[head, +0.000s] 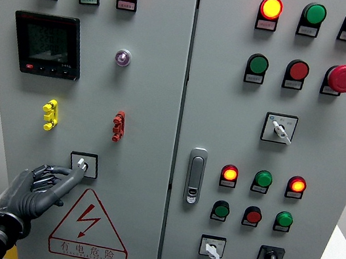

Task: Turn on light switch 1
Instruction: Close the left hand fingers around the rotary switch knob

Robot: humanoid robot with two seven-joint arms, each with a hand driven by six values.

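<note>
left hand (40, 188) fingers mostly curled, fingertip at switch (83, 164) above warning triangle (90, 225)

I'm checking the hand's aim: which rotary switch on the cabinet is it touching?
The left hand touches the switch on the left door, above the warning triangle. The other three switches sit on the right door, out of its reach.
</note>
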